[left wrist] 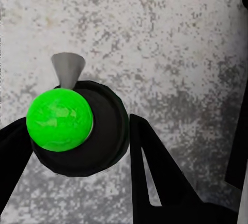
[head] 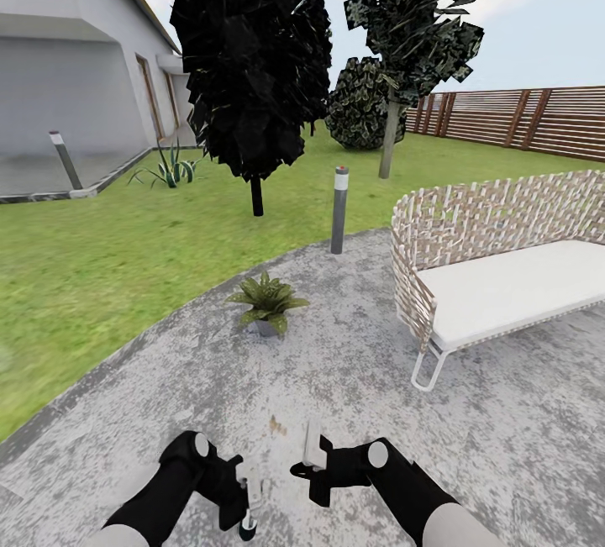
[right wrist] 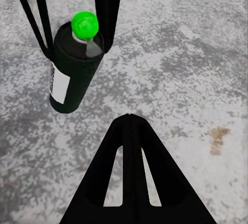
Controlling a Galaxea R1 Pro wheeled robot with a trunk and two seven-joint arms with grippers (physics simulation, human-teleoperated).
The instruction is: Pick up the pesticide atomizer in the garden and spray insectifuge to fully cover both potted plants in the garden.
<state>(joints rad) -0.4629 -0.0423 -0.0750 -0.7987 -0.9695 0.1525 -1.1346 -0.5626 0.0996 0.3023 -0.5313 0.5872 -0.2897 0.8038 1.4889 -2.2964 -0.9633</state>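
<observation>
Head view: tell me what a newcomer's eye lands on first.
The white-cushioned wicker sofa at right on the grey patio, then the dark tree on the lawn. Nearer, one potted plant sits on the paving, and the left gripper has its jaws around the pesticide atomizer.

Your left gripper (left wrist: 77, 146) has its two black fingers (left wrist: 155, 172) closed against the sides of the pesticide atomizer (left wrist: 95, 131), seen from above: green cap, pale nozzle. Beneath lies the mottled grey patio (left wrist: 170, 43).
</observation>
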